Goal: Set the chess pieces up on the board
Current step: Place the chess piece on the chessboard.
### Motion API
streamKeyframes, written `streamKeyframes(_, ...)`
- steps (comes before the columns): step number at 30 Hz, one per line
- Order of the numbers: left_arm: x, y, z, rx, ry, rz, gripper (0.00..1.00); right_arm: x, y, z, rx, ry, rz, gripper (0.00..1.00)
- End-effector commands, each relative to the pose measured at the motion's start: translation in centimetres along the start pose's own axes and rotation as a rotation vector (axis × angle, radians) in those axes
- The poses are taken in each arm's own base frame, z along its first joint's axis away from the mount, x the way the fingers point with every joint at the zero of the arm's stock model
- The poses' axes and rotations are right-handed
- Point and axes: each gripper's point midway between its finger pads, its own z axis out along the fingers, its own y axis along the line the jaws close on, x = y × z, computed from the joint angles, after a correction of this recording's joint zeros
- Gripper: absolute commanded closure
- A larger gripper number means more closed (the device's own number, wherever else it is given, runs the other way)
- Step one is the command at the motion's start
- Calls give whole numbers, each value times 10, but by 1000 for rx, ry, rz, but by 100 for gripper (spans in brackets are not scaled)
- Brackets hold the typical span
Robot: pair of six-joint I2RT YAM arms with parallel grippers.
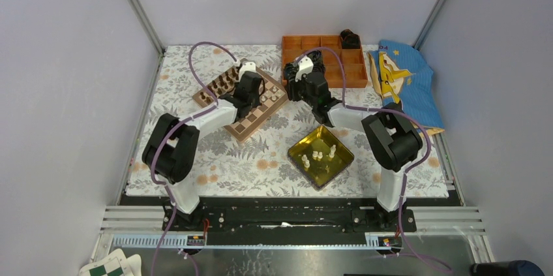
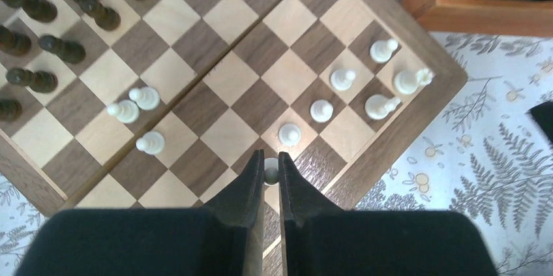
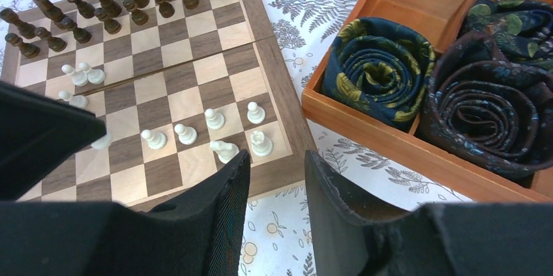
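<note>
Clamped in my left gripper, one cream chess piece hangs low over the board at its edge squares, I judge to extend the white row beside it. My right gripper waits empty, jaws apart, by the board's corner, out of the way.

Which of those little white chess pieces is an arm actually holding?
The white piece at the edge of the board, pinched in the left gripper; the other white ones sit free on the squares.
</note>
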Motion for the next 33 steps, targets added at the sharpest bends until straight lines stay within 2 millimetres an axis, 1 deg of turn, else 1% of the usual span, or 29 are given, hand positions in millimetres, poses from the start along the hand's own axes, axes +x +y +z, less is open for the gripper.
streamKeyframes(1,4,1,-7,-26,-17,-17,100,-46,-7,-13,25,-123,21,56)
streamKeyframes(7,13,4,-6,-37,-13,-31,100,-46,-6,-16,23,-124,21,57)
streamKeyframes(10,16,7,-4,-51,-17,-29,100,-46,-7,-16,24,-124,21,56)
streamKeyframes(25,31,5,13,-61,8,-23,100,-41,-9,-12,21,-114,21,56)
streamKeyframes(27,28,4,16,-56,-5,-31,100,-40,-9,-11,20,-113,22,56)
streamKeyframes(33,29,4,19,-52,-4,-43,100,-38,-9,-10,18,-109,23,56)
